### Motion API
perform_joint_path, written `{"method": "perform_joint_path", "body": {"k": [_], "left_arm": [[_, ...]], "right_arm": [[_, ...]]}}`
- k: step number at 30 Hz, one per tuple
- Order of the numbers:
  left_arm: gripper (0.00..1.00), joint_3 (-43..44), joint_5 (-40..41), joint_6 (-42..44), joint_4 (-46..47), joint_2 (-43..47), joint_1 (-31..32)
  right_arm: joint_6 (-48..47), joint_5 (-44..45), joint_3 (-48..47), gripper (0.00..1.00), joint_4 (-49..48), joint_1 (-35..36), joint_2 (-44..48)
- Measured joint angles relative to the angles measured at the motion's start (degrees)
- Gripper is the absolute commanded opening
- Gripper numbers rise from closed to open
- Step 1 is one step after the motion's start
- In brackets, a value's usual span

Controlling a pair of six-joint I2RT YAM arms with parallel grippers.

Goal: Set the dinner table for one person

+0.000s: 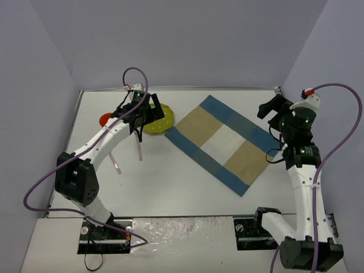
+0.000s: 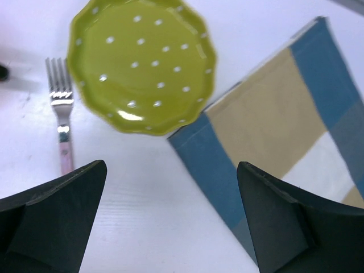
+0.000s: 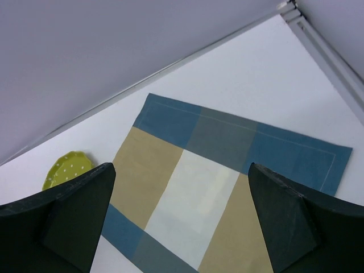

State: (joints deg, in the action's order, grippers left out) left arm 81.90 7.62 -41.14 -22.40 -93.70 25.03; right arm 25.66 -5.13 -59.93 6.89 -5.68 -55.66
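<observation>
left gripper (image 2: 172, 166) is hovering wide open and empty, with the white dinner table (image 1: 170, 187) lying just below, near the green plate (image 2: 142, 62) and fork (image 2: 61, 108). right gripper (image 3: 182, 168) is also gaping empty, hanging above the table beside the checked placemat (image 3: 193, 187).

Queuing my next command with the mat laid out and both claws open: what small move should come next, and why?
Probably lower the left claw onto the green plate's near rim to grip it. The plate lies on the table beside the mat's corner, not on it, right ahead of that open claw.
</observation>
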Motion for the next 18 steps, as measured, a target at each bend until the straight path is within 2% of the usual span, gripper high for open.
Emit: {"method": "perform_joint_path", "body": {"k": [8, 13, 18], "left_arm": [[0.97, -1.79, -0.13, -6.24, -3.13, -5.29, -3.02], [0.97, 2.11, 0.07, -9.51, -4.49, -12.06, -3.76], [0.92, 5.52, 0.59, -12.48, -5.37, -17.64, -5.11]], "right_arm": [[-5.23, -2.10, -1.13, 1.00, 2.11, 2.86, 3.28], [-6.32, -3.90, -0.55, 1.00, 2.87, 3.93, 3.48], [-6.95, -5.27, 0.73, 1.00, 3.50, 4.56, 4.11]]}}
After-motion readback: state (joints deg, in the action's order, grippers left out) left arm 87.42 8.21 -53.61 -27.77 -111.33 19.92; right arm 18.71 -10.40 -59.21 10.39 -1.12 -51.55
